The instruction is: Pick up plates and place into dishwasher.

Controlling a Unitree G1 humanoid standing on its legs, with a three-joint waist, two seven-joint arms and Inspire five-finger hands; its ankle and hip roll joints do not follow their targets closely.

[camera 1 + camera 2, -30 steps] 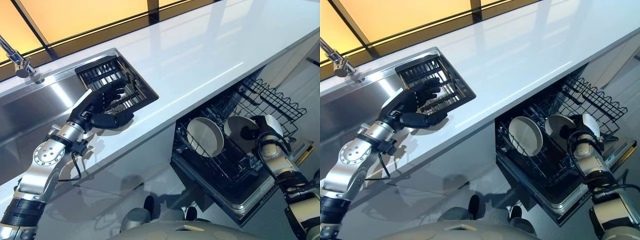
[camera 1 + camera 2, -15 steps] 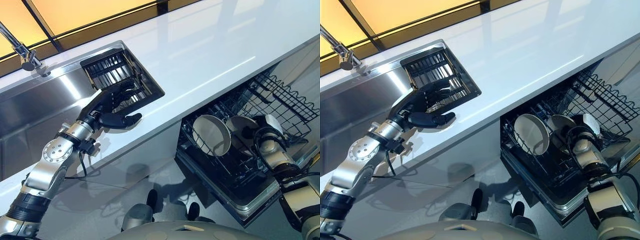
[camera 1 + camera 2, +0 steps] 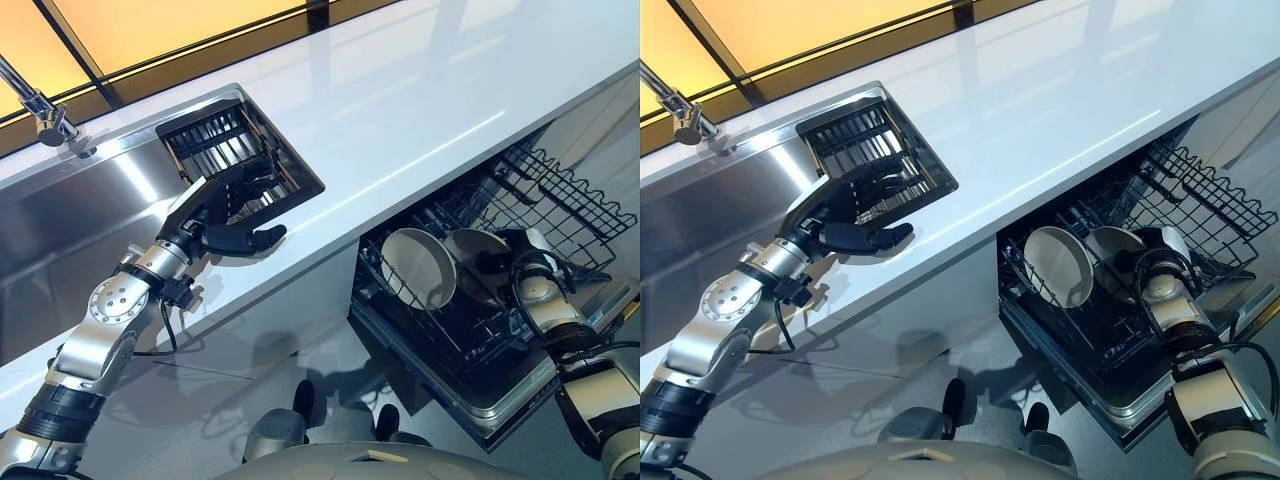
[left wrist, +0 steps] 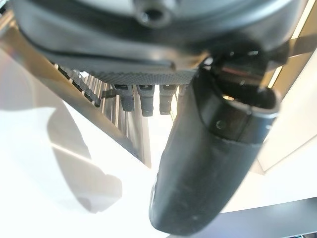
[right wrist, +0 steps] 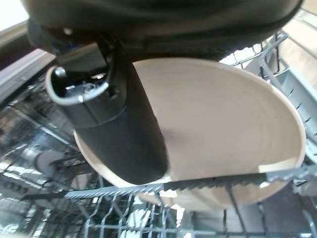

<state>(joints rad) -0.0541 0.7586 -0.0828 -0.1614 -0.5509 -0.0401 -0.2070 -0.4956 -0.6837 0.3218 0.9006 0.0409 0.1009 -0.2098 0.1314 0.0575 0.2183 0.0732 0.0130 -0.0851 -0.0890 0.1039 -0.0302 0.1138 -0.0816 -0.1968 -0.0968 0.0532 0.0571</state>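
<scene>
A cream plate (image 3: 466, 252) stands on edge in the lower dishwasher rack (image 3: 562, 196). My right hand (image 3: 503, 263) is shut on it, with the thumb (image 5: 124, 129) lying across the plate's face (image 5: 223, 124) and the fingers hidden behind. To its left, a second cream plate (image 3: 418, 268) stands in the same rack. My left hand (image 3: 215, 205) hovers open over the near corner of the black dish rack (image 3: 225, 150) in the sink, fingers straight and thumb (image 4: 213, 163) spread, holding nothing.
A white counter (image 3: 400, 100) runs above the open dishwasher. The steel sink (image 3: 70, 220) and faucet (image 3: 40, 110) lie at the left. The dishwasher's door (image 3: 480, 395) hangs open in front of the rack.
The camera has shifted slightly. The held plate has tipped a little closer to the other plate. My left hand stays over the dish rack.
</scene>
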